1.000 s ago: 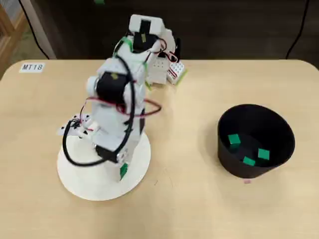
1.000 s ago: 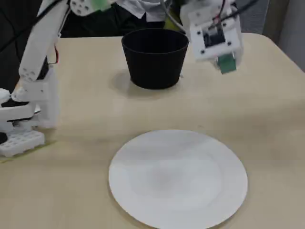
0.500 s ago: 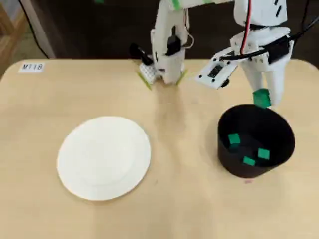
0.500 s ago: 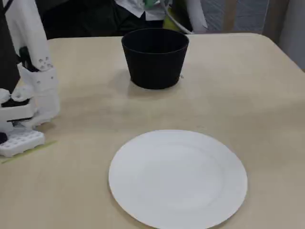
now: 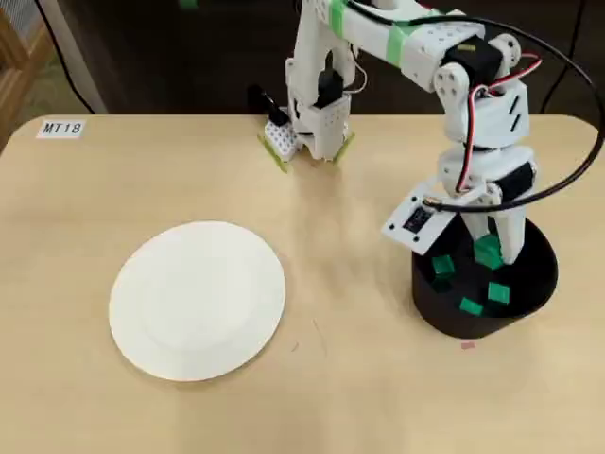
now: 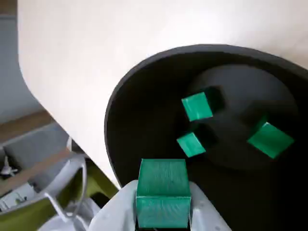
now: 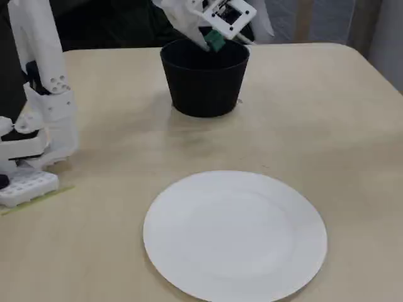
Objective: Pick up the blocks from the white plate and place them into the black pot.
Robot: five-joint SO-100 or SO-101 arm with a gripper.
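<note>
My tool [image 5: 488, 253] grips one green block [image 6: 162, 192] above the black pot [image 5: 534, 301]. I see three blocks [image 6: 197, 106] on the pot's floor. The white plate [image 5: 197, 301] lies bare, well apart from the pot.

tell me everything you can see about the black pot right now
The black pot is matte, round, handle-free, with tall, slightly tapered walls. It stands upright on the tan table, apart from the white plate. Three green blocks lie on its floor. The claw holds a fourth green block over its opening.
</note>
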